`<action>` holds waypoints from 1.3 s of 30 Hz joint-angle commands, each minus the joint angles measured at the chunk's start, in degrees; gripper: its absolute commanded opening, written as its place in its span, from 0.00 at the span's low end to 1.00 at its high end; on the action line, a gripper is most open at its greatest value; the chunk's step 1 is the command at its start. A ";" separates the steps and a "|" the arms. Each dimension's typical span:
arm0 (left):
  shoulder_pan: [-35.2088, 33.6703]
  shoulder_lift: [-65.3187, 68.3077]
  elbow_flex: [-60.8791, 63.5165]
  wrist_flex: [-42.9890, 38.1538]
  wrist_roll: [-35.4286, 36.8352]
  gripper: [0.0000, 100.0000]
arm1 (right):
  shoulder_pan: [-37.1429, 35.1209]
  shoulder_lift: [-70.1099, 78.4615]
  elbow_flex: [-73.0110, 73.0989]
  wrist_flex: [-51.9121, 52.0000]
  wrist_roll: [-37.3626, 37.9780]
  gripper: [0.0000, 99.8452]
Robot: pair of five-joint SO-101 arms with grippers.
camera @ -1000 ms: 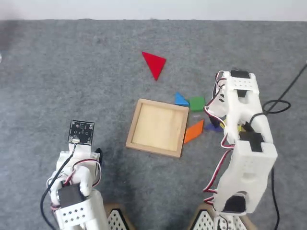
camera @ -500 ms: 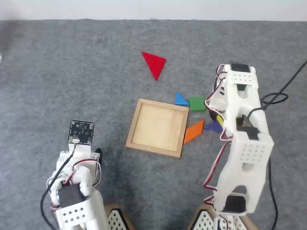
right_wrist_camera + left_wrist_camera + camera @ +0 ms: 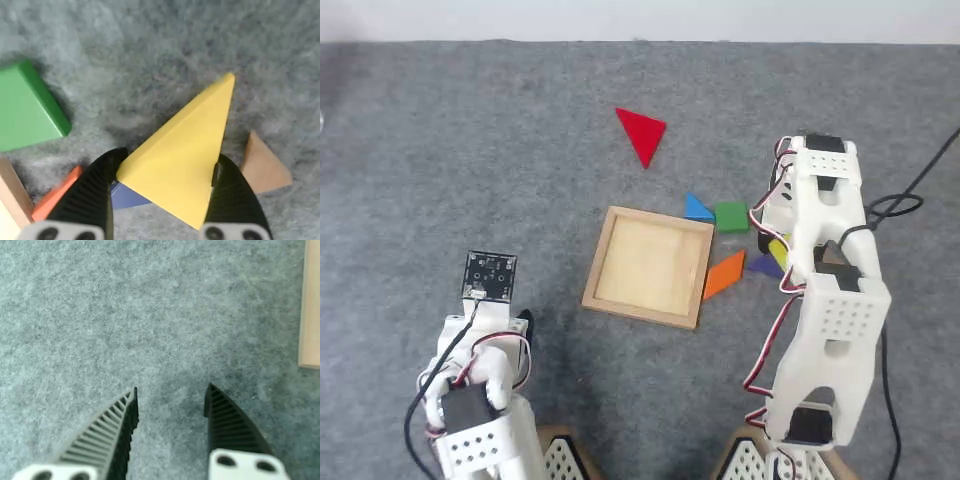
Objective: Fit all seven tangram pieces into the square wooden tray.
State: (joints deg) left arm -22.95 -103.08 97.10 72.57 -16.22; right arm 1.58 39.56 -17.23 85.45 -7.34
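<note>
Right gripper [image 3: 168, 156]: jaws clamped on yellow triangle [image 3: 182, 155], right of centre in the high view. Left gripper [image 3: 171, 395]: jaws apart over grey mat [image 3: 470, 150], lower left. Tray [image 3: 641, 311] at centre. Red triangle [image 3: 642, 133] upper centre, well apart; green square [image 3: 730, 216] near tray's upper right corner.

Your square wooden tray [image 3: 650, 266] lay empty and slightly askew. Just beside its right edge you had a cluster: blue triangle [image 3: 697, 208], green square [image 3: 730, 216], orange piece [image 3: 724, 273] and purple piece [image 3: 763, 265]. The yellow triangle [image 3: 185, 150] sat pinched in the right gripper [image 3: 169, 156], with a tan triangle [image 3: 265, 167] close by. The red triangle [image 3: 642, 133] lay well apart, beyond the tray.
</note>
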 commanded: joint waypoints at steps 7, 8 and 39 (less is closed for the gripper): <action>0.18 -1.05 -0.66 0.09 0.44 0.21 | -2.51 -11.74 -0.18 4.00 1.32 0.05; 0.18 -1.05 -0.66 0.09 0.44 0.21 | -3.12 -12.97 -0.09 4.70 1.32 0.05; 0.18 -1.05 -0.66 0.09 0.44 0.21 | -25.10 -30.02 -0.09 8.66 -1.49 0.01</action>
State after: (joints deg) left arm -22.95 -103.08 97.10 72.57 -16.22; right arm -14.51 14.24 -16.00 93.80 -0.31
